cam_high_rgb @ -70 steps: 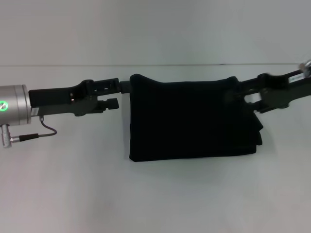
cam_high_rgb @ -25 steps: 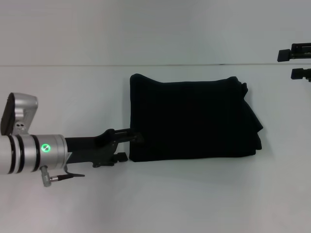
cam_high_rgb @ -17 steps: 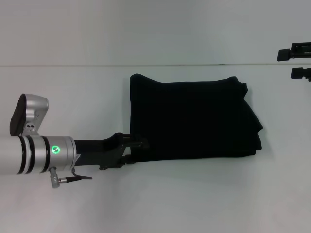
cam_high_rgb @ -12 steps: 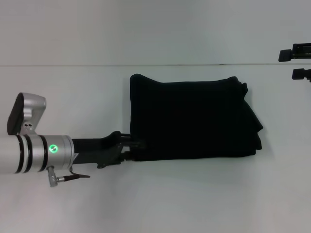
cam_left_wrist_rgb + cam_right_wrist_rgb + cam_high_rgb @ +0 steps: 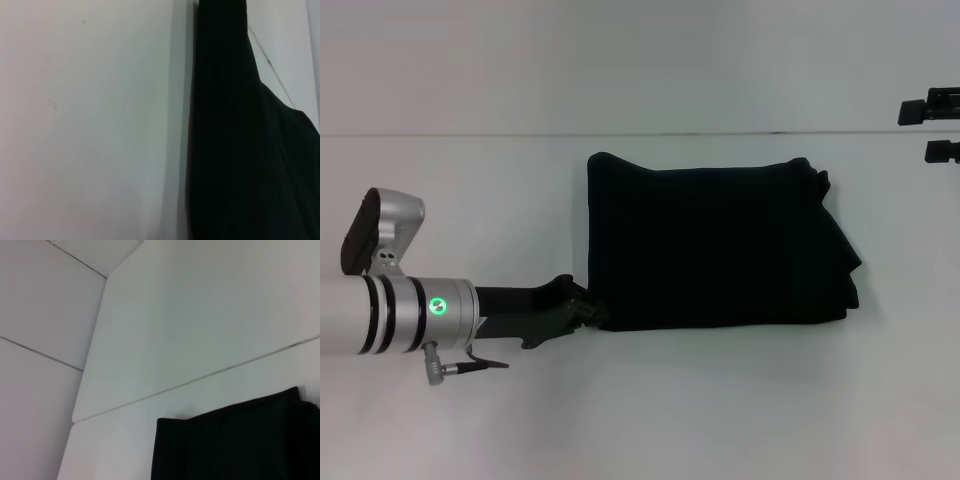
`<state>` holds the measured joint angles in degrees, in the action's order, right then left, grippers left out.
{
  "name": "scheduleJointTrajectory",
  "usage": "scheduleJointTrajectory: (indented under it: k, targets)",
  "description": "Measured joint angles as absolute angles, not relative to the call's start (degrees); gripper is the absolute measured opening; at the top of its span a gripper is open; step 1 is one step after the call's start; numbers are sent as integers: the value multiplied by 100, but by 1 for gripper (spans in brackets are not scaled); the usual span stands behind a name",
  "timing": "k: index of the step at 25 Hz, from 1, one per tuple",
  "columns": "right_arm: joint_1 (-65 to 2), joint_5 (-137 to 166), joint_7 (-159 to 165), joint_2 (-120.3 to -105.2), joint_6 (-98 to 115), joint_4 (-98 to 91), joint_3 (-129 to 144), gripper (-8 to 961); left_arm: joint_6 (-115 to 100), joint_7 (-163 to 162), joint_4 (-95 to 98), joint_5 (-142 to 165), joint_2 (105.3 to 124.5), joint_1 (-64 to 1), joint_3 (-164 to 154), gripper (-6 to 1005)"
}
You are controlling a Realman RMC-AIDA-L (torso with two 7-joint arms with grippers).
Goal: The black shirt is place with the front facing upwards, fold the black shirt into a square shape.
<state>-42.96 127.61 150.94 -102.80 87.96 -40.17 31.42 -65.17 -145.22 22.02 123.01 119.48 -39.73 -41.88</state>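
The black shirt [image 5: 720, 245] lies folded into a wide rectangle on the white table, plain black side up, with layered edges showing on its right side. My left gripper [image 5: 588, 312] is at the shirt's near left corner, its fingers closing on the cloth edge. My right gripper [image 5: 932, 127] hangs open at the far right edge of the head view, well clear of the shirt. The left wrist view shows the black shirt [image 5: 240, 150] close beside bare table. Seen from the right wrist, the black shirt [image 5: 235, 440] lies below and far off.
The white table [image 5: 720, 400] spreads around the shirt, with its far edge meeting a pale wall [image 5: 640, 60]. The left arm's silver forearm [image 5: 390, 315], with a green light, reaches in low over the near left of the table.
Both grippers left the shirt's far corners. The right arm withdrew to the far right. The left gripper moved to the near left corner, and its fingers are now closing there.
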Motion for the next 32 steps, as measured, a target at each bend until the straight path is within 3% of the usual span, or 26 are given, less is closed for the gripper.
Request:
scheduleJointTrajectory:
  k: [10, 27, 32]
  targets:
    - [-4244, 12762, 15091, -10255, 8796, -4017, 3098, 857, -6719, -14381, 2482, 12267, 11963, -3622, -4062, 17]
    - [-4298, 12754, 15095, -10242, 8755, -4007, 2953, 857, -7475, -13956, 2845, 12265, 12005, -3051, -3468, 54]
    - [-4265, 12753, 15072, -10241, 8755, -3998, 2948, 856, -7716, -13750, 2908, 12552, 11901, -3060, -3492, 65]
